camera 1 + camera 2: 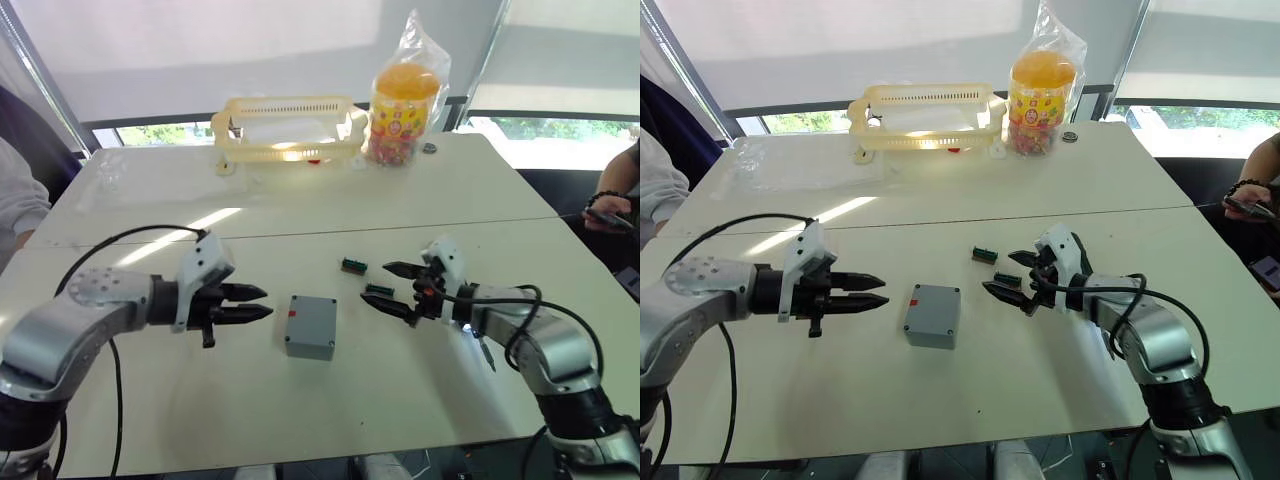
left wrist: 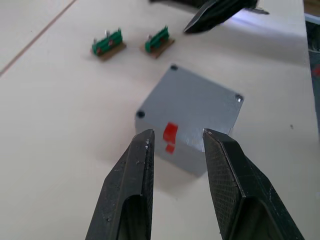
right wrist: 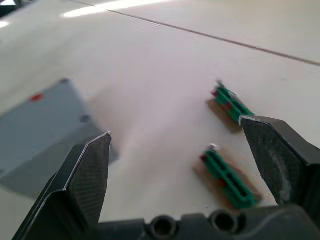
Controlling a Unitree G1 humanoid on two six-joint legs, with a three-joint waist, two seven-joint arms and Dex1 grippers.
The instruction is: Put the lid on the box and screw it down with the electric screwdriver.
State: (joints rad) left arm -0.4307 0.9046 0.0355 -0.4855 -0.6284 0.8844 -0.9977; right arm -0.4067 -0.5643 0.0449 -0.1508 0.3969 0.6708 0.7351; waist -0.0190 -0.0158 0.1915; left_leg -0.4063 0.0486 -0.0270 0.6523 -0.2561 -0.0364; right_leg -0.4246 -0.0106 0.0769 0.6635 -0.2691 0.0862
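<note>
Both grippers are empty: mostly closed left gripper [image 1: 255, 305] points at the red-marked side of the box [image 1: 310, 326], probably to steady it. Right gripper [image 1: 397, 289] hangs wide open over the near green block [image 1: 378, 290]. Lid [image 2: 192, 102] already sits on the box, between the arms.

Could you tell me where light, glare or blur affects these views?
Left eye view: a sunlit streak glares on the table behind the left hand, and the windows are blown out. Left wrist view: the box and its red mark are sharp. Right wrist view: the box is blurred, and the green blocks are clearer.
</note>
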